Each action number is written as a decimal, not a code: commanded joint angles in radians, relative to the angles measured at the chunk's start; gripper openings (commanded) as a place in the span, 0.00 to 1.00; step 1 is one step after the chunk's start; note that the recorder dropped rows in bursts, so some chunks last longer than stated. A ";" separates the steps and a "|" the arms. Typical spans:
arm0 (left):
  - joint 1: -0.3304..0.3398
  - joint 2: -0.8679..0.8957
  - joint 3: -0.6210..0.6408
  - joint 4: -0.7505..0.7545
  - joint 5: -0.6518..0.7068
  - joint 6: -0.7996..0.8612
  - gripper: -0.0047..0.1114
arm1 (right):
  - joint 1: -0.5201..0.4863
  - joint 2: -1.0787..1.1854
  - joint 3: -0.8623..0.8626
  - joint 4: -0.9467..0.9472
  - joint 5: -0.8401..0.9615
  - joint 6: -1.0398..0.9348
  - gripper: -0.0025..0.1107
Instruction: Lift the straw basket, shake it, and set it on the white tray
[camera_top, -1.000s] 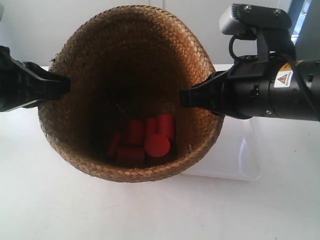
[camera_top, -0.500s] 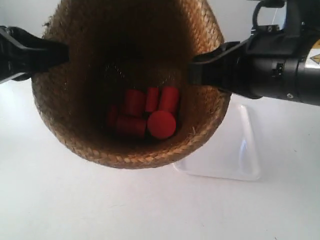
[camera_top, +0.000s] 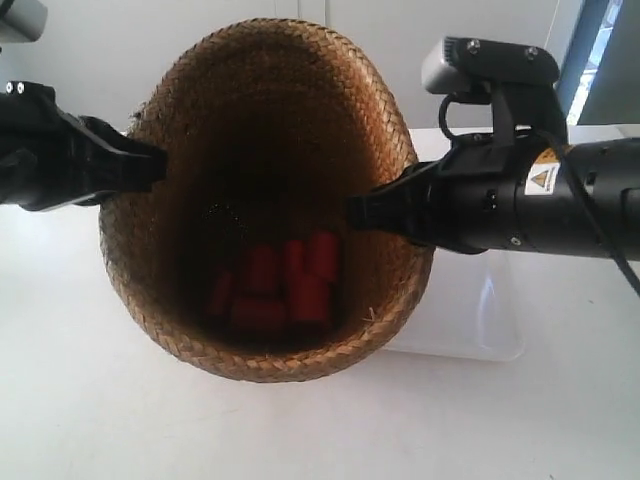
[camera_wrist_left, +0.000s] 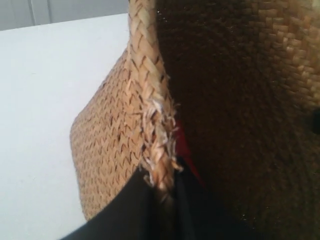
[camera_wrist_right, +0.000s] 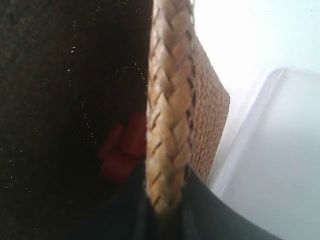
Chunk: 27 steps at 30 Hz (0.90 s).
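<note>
Left arm: reaches in level from the exterior view's left; the left gripper (camera_top: 150, 165) meets the rim of the straw basket (camera_top: 180, 270).
Left pincer: narrow, clamped on the braided rim, one finger inside and one outside (camera_wrist_left: 165, 205).
Right arm: comes in level from the opposite side; the right gripper (camera_top: 365, 212) bites the facing rim.
Right pincer: narrow, gripping the rim between both fingers (camera_wrist_right: 165, 205).
Basket: hangs between the two grippers, mouth toward the exterior camera; whether its base touches the bench (camera_top: 100, 420) cannot be told.
Inside: red cylinders (camera_top: 285, 285) heaped at the dark bottom.
White tray (camera_top: 480, 310): on the bench under the right arm, its left part hidden behind the basket.
Only in the wrist views: frayed straw on the rim by the left fingers; the tray's raised edge just beside the basket wall (camera_wrist_right: 280, 150).
</note>
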 joint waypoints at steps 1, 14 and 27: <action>-0.018 -0.116 -0.133 -0.073 0.052 0.106 0.04 | 0.042 -0.149 -0.126 -0.003 0.008 -0.099 0.02; 0.035 -0.046 -0.081 -0.096 0.036 0.055 0.04 | 0.035 -0.044 -0.088 0.029 0.046 -0.049 0.02; 0.036 -0.016 -0.012 -0.115 0.092 0.105 0.04 | 0.062 -0.006 -0.048 0.024 -0.009 -0.070 0.02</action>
